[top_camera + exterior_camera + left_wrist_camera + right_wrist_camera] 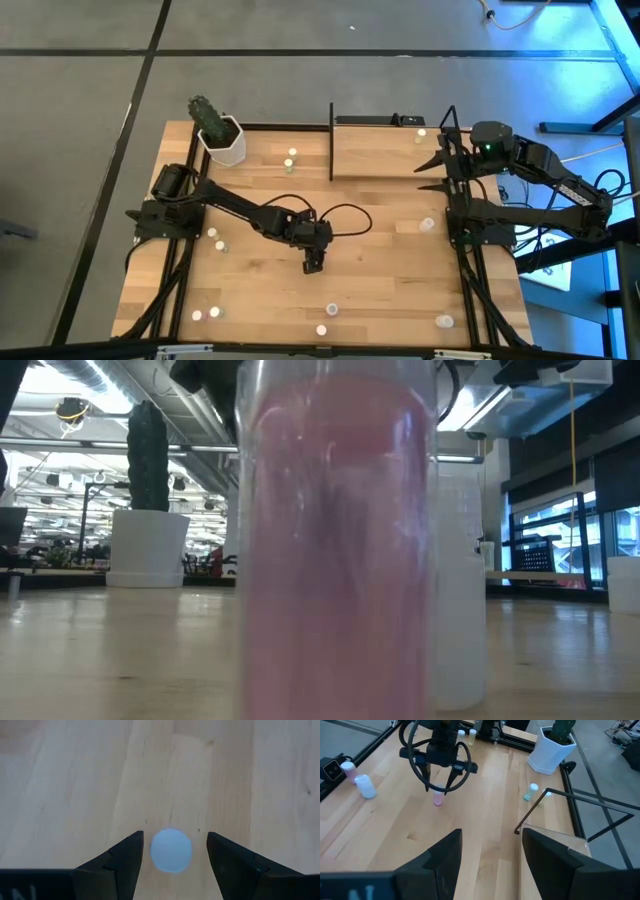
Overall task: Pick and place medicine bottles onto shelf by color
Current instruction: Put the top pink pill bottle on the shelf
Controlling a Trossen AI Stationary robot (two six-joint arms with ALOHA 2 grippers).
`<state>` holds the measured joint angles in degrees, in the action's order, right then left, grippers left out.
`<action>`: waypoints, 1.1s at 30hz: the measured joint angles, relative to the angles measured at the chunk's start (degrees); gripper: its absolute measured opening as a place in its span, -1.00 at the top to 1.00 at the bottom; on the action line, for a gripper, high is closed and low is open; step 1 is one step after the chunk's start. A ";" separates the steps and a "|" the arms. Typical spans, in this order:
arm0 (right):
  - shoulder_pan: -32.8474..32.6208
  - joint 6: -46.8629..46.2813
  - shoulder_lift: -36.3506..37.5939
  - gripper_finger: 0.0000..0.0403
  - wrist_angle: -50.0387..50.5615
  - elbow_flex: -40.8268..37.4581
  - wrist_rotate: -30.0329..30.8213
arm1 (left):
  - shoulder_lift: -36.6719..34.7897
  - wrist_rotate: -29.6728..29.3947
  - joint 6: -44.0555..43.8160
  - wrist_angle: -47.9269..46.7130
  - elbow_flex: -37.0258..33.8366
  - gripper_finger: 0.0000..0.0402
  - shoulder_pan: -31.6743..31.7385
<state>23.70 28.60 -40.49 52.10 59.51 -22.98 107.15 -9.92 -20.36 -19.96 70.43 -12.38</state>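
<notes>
Pale grained wood (75, 780), round bottle cap (171, 850)

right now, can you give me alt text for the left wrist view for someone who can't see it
Looking straight down, the left gripper is open, its two dark fingers on either side of a small bottle with a pale round cap. The bottle stands on the light wooden tabletop, with a gap to each finger.
</notes>
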 joint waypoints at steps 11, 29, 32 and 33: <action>0.00 -0.02 0.00 -0.05 0.04 0.00 -0.02 | 0.59 -0.47 -0.04 -0.33 0.00 -0.04 0.11; 0.00 -0.02 0.00 -0.04 0.04 0.00 -0.02 | 0.59 -1.44 -0.07 -0.51 0.00 0.42 0.26; 0.00 -0.02 0.00 -0.04 0.04 0.00 -0.02 | 0.57 -1.47 -0.10 -0.49 0.00 0.48 0.44; 0.00 -0.02 0.00 -0.04 0.04 0.00 -0.02 | 0.56 -1.43 -0.18 -0.49 0.00 0.49 0.55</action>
<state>23.70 28.58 -40.49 52.14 59.51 -23.00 107.72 -11.35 -20.54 -20.45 70.43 -11.84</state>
